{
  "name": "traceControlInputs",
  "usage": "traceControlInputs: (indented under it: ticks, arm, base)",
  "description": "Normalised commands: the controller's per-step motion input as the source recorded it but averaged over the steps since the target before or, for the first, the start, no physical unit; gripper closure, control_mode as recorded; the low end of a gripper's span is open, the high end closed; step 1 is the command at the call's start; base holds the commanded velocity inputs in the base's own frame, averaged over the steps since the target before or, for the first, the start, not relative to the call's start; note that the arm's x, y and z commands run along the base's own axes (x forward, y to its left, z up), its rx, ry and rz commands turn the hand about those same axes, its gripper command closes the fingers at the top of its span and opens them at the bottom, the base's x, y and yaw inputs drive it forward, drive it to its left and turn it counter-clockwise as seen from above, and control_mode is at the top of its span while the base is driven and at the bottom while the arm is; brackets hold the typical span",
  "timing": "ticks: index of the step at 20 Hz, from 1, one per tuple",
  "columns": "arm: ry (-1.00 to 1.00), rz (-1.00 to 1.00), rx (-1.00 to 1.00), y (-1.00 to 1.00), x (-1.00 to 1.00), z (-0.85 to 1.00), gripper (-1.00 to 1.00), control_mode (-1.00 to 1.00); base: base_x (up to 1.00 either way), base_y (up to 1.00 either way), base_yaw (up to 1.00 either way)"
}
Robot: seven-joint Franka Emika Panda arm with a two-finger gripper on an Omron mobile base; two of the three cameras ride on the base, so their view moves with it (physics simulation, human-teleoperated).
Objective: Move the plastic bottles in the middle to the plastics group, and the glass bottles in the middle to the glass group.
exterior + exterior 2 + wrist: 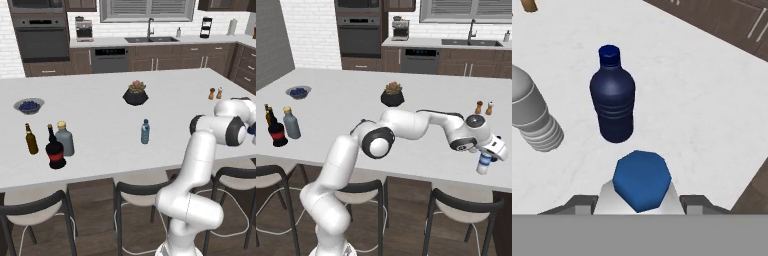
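**Operator:** State of the pincer [490, 151] and location of the load?

**Technician:** The pincer is pinching the labelled water bottle [483, 164] just below its blue cap. The bottle hangs upright at the counter's [100, 100] right end, close to the front edge. The dark blue container [613, 97] stands just beyond it, with a clear ribbed bottle [534, 122] beside that.

**Operator:** Handling properties?

**Technician:** Judged as light, thin-walled and smooth — the body would probably dent or slip under a hard squeeze. The stiffer neck and shoulder look like the better hold. The blue-tinted bottle [145, 132], mid-counter, should handle alike.

**Operator:** Limits of observation?

**Technician:** In the hand view the cap covers the body and the contact faces. Whether the base touches the counter cannot be told. The clear ribbed bottle is cut off at the frame edge, and the label print is too small to read.
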Motion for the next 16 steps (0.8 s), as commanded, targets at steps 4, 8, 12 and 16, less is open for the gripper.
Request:
traceControlInputs:
  ticks: [4, 8, 12, 16]
  arm:
    - [0.0, 0.0, 0.0, -0.18, 0.0, -0.01, 1.0, -1.0]
    - [0.0, 0.0, 0.0, 0.0, 0.0, -0.09, 1.0, -1.0]
    - [0.0, 0.0, 0.0, 0.0, 0.0, -0.08, 1.0, -1.0]
    - [0.0, 0.0, 0.0, 0.0, 0.0, -0.12, 1.0, -1.0]
  base:
    - [0.0, 0.0, 0.0]
    - [0.0, 0.0, 0.0]
    - [0.0, 0.0, 0.0]
    - [0.0, 0.0, 0.0]
